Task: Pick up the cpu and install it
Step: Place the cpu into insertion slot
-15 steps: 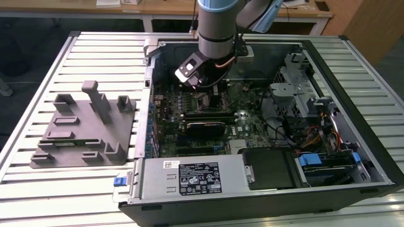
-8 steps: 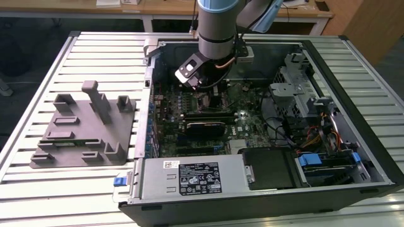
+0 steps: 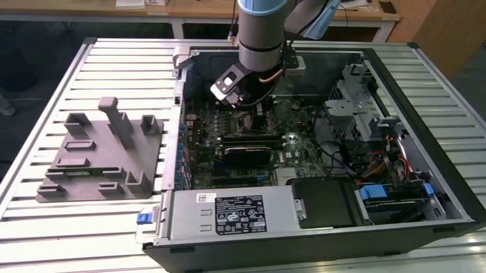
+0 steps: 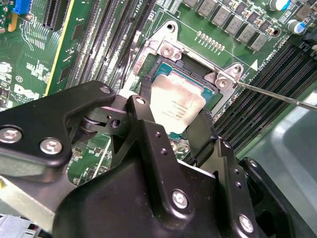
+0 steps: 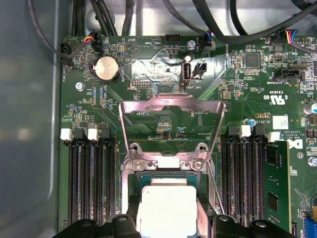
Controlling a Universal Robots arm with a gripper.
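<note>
Claw (image 4: 175, 115) open around cpu (image 4: 179, 105); first wrist view: retention frame (image 5: 148, 106) upright.

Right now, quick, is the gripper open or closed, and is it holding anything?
Gripper: open around the cpu, not holding it, its fingers by two opposite edges, at the motherboard socket.

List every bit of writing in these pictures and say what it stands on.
cpu: several lines of fine print on its metal top, too small to read.
motherboard: white lettering beside connectors and slots, too small to quote with confidence.
white label on the motherboard: unreadable.
black sticker on the power supply: dense print and marks, unreadable.
</note>
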